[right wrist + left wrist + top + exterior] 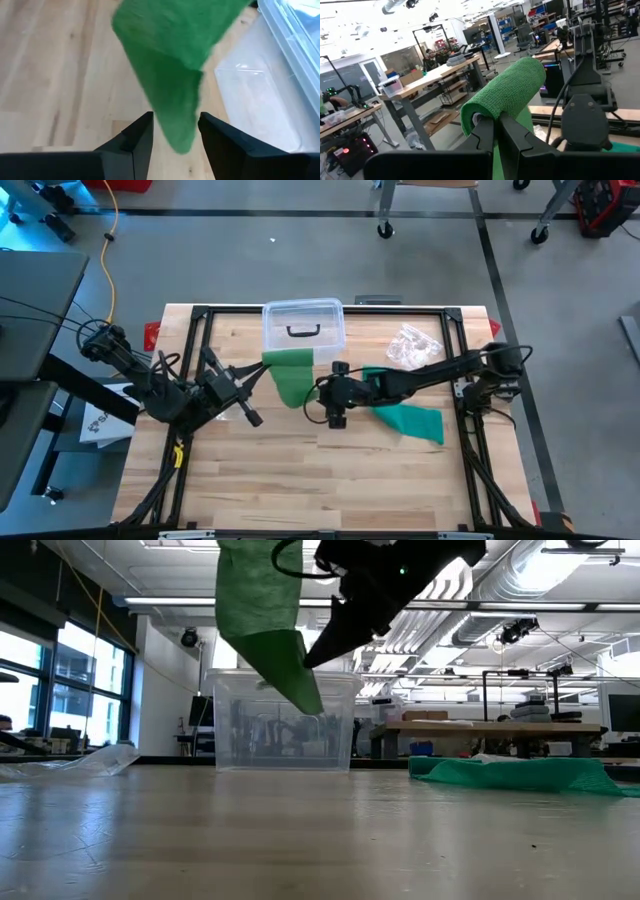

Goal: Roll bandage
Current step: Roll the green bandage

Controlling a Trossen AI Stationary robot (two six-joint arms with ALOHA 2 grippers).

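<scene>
My left tool (495, 131) is clamped on the green bandage roll (506, 92), held above the tabletop (300, 470) beside the clear bin (303, 327); the roll's long axis lies level, its loose tail hanging down. My right tool (175, 132) has fingers apart, straddling that tail's tip; the low view shows the tail clear of the tabletop.

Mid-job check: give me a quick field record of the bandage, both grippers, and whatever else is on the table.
bandage roll: green, clamped in the left gripper, raised off the table
hanging tail: droops from the roll, tapering to a point
right gripper: open, fingers either side of the tail's tip
loose green bandage: lying on the table near the right arm
clear bin: at the far edge
crumpled plastic: beside the bin
</scene>
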